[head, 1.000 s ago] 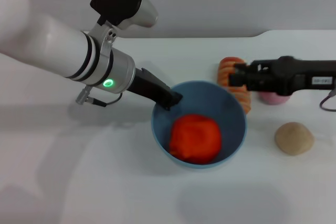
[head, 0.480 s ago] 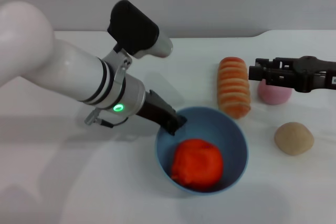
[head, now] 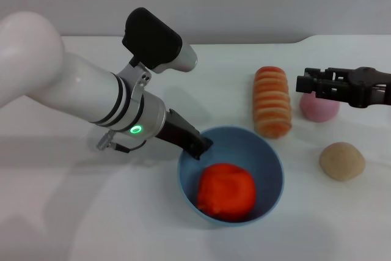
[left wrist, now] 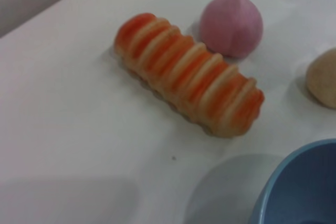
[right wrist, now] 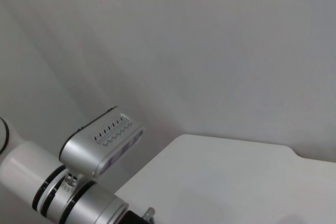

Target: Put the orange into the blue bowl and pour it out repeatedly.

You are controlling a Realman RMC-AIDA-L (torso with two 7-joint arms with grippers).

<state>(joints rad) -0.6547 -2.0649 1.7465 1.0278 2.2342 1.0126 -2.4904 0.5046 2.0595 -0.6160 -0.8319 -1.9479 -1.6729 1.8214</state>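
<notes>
The orange [head: 226, 191], bright red-orange and lumpy, lies inside the light blue bowl [head: 269, 151] at the front middle of the table. My left gripper [head: 200, 149] is shut on the bowl's far-left rim and holds it roughly level. Part of the bowl's rim also shows in the left wrist view [left wrist: 299, 182]. My right gripper [head: 300, 83] is open and empty. It hovers at the right, apart from the bowl, between the striped loaf and the pink ball.
An orange-and-cream striped loaf [head: 272, 102] lies just behind the bowl, also in the left wrist view [left wrist: 189, 80]. A pink ball [head: 321, 108] sits under my right arm. A tan bun [head: 342, 161] lies right of the bowl. The table's back edge meets a grey wall.
My right gripper has drawn back to the right, off the bowl and loaf. My left arm has brought the bowl, with the orange in it, slightly forward and lower.
</notes>
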